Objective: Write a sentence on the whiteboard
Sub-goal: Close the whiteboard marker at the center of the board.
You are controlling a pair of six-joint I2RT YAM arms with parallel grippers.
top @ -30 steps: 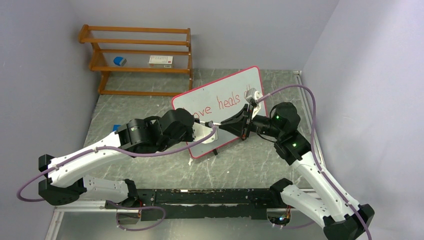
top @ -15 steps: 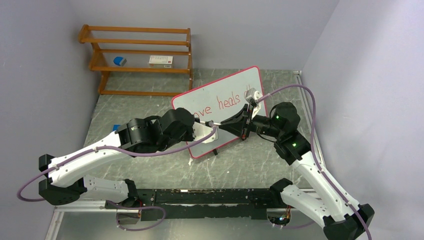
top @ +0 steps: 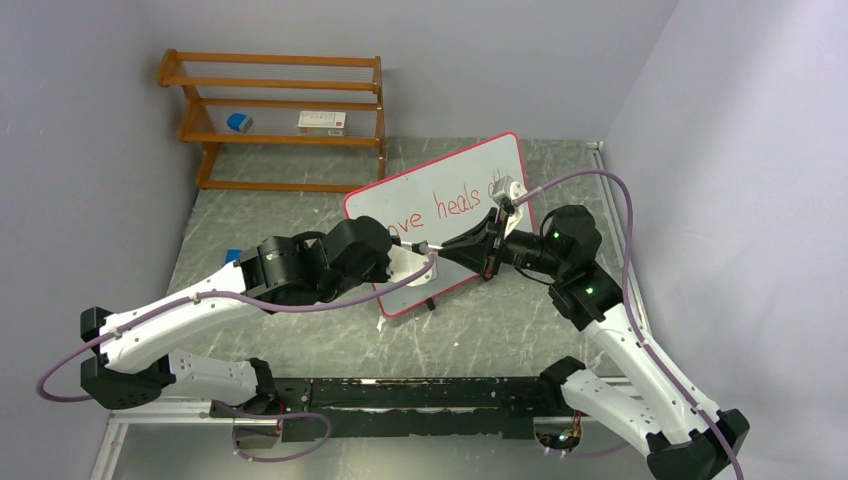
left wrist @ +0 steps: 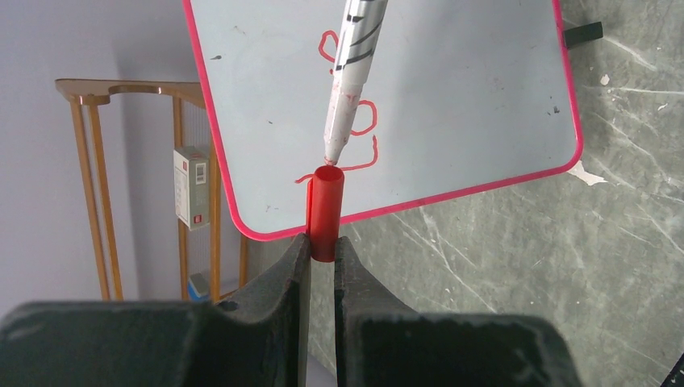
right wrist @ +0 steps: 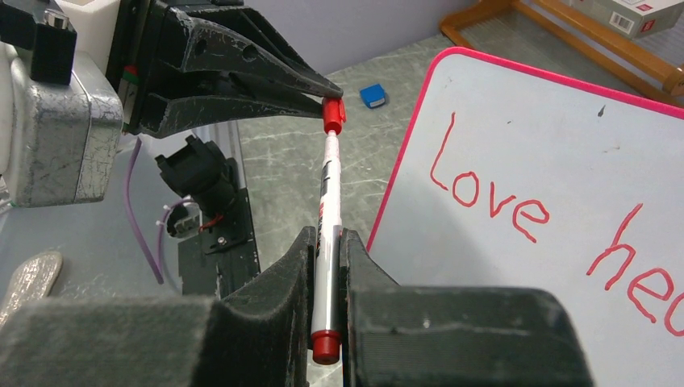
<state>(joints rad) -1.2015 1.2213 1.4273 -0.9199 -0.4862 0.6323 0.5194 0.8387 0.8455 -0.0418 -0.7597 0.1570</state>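
The whiteboard [top: 400, 200] stands tilted on the table, red-framed, with the sentence [top: 455, 205] in red script; "Love" [right wrist: 500, 201] and the start of the following word show in the right wrist view. My right gripper [right wrist: 327, 234] is shut on a white marker [right wrist: 329, 201] with a red end plug. My left gripper [left wrist: 323, 242] is shut on the red cap [left wrist: 325, 211]. The marker's tip [left wrist: 332, 153] sits right at the cap's open mouth. Both grippers meet nose to nose in front of the board's lower edge [top: 436, 250].
A wooden slatted rack [top: 280, 100] stands at the back left, holding a blue object [top: 239, 122] and a white box [top: 322, 122]. A small blue block [right wrist: 372, 95] lies on the table left of the board. Purple cables loop off both arms.
The left arm's elbow has shifted slightly to the right. Both grippers, the marker and the cap keep their places.
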